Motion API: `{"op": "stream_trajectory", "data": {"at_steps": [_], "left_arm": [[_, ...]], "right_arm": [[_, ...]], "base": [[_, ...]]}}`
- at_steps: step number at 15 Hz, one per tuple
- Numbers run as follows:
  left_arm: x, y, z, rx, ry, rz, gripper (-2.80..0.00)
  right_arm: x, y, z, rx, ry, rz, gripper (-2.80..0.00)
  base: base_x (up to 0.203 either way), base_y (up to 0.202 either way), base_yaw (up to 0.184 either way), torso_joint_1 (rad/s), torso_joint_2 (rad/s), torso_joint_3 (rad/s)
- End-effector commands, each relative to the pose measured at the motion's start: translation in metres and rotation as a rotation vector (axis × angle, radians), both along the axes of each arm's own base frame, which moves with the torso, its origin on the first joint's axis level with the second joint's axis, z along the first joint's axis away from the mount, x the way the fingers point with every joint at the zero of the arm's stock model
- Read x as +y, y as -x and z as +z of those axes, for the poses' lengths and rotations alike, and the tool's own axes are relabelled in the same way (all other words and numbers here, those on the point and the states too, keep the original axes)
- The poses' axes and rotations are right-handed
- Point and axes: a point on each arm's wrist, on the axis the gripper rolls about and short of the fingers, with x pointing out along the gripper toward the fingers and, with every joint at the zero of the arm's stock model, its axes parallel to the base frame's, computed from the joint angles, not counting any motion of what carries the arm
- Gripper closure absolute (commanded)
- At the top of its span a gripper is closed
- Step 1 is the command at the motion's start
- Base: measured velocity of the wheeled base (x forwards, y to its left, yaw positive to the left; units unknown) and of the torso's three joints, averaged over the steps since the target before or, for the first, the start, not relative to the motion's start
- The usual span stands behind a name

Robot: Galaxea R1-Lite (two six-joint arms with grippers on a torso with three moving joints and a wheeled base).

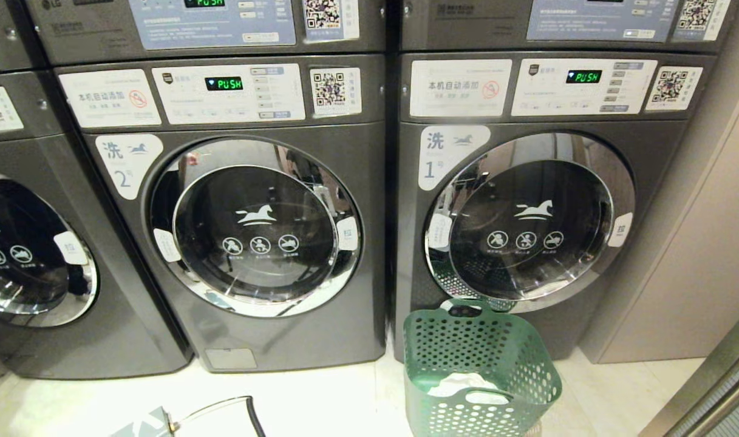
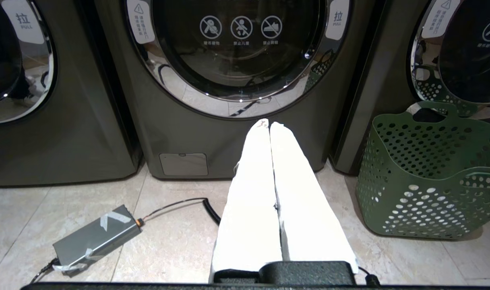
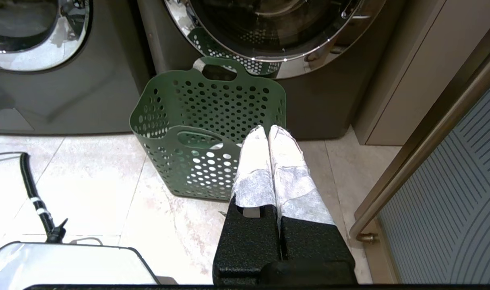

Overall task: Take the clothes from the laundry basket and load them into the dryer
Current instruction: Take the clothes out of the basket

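The laundry basket [image 1: 478, 370] stands upright on the floor [image 1: 320, 394], mouth upward, just in front of the lower left of the machine marked 1 [image 1: 527, 224]. Its long axis runs near to far, with one cut-out handle at the far rim by the machine's door and the other at the near rim. A white piece of clothing [image 1: 463, 384] lies low inside it (only a small heap shows over the near rim).

Both round doors in the middle of the head view, on the machine marked 2 [image 1: 254, 224] and on the one marked 1, are closed; their green displays read PUSH. A third machine [image 1: 23, 243] stands at the far left.

The left gripper [image 2: 267, 125] hangs low over the pale tiled floor before machine 2, its white-wrapped jaws pressed together and holding nothing. The right gripper [image 3: 267, 129] is just beside the basket's right near corner, jaws likewise pressed together and empty.

A grey power brick [image 2: 96, 237] with a coiled cable lies on the tiles at the near left. A beige wall panel [image 1: 697, 255] closes the room on the right.
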Motion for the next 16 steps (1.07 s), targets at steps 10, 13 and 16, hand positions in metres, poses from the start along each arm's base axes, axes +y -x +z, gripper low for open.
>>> {"op": "stream_trajectory", "data": {"at_steps": [10,13,16], "left_arm": [[0.0,-0.0001,-0.0004,0.001,0.001,0.0,0.0],[0.0,-0.0001,-0.0005,0.002,0.001,0.0,0.0],[0.0,-0.0001,-0.0005,0.002,0.001,0.002,0.0]], "right_arm": [[0.0,-0.0001,-0.0001,0.003,0.001,0.001,0.0],[0.0,-0.0001,-0.0001,0.002,0.001,0.001,0.0],[0.0,0.0,-0.0001,0.001,0.001,0.001,0.0]], "base": [[0.0,0.0,0.0,0.003,0.0,-0.198],[0.0,0.0,0.0,0.004,0.0,-0.199],[0.0,0.0,0.0,0.004,0.01,-0.195]]}}
